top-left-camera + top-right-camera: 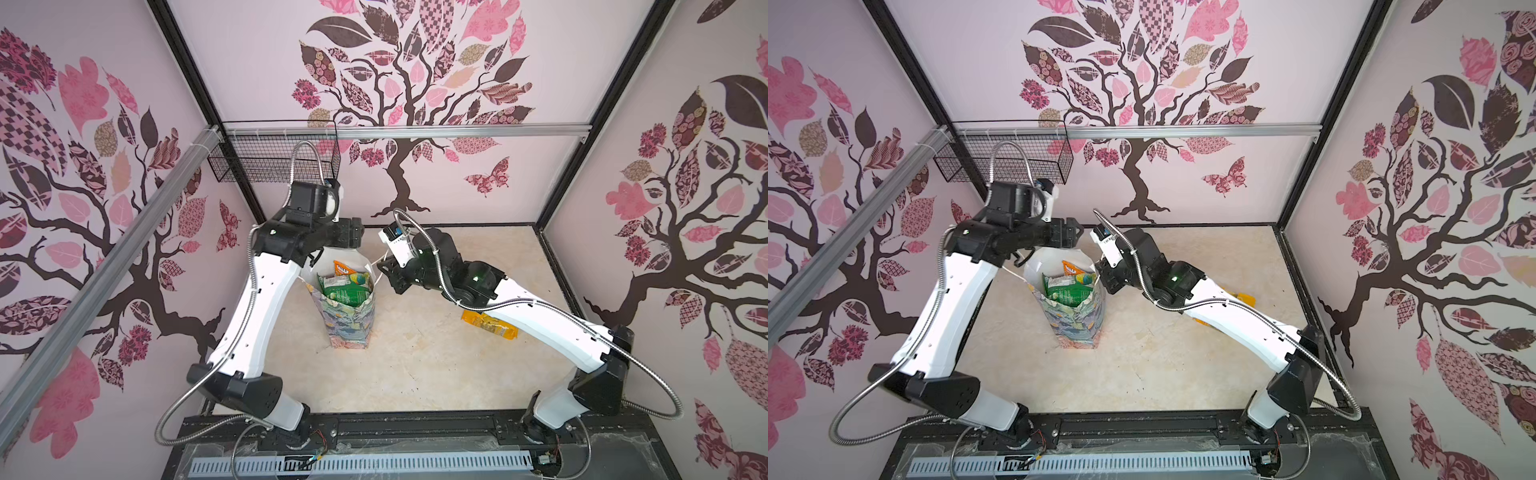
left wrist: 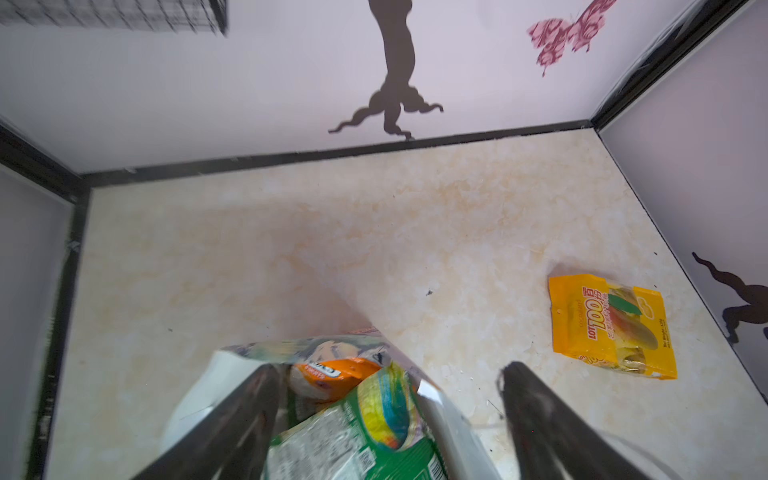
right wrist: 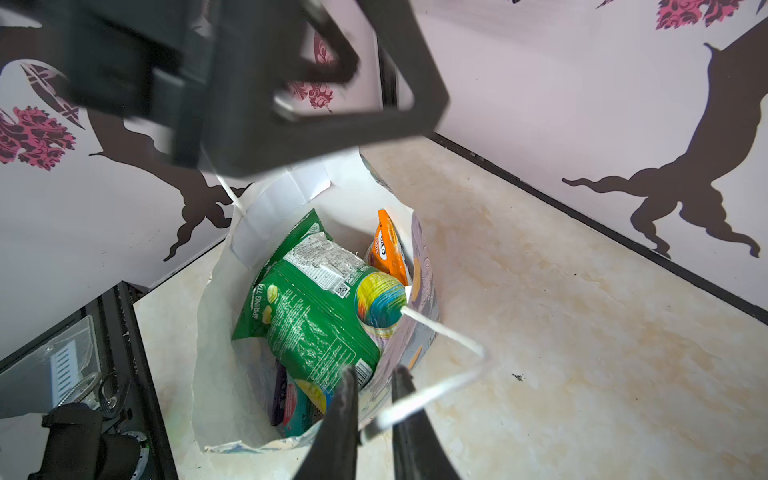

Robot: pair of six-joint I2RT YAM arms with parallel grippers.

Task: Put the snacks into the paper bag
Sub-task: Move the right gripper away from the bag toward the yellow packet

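Note:
The paper bag (image 1: 349,324) (image 3: 216,332) stands upright at mid-table, its mouth open. Inside it lie several snacks: a green packet (image 1: 343,293) (image 3: 316,328) on top, an orange one (image 1: 343,268) (image 3: 388,245) against the far wall, a teal one (image 3: 299,403) lower down. A yellow snack packet (image 1: 490,326) (image 2: 611,324) lies flat on the table to the right, partly under my right arm. My left gripper (image 2: 388,374) hovers wide open over the bag's mouth, holding nothing. My right gripper (image 3: 374,374) (image 1: 384,272) is narrowly open, astride the bag's right rim and white cord handle (image 3: 436,386).
A black wire mesh basket (image 1: 274,158) hangs on the back wall at the left. Patterned walls close the table on three sides. A black rail (image 1: 415,428) runs along the front edge.

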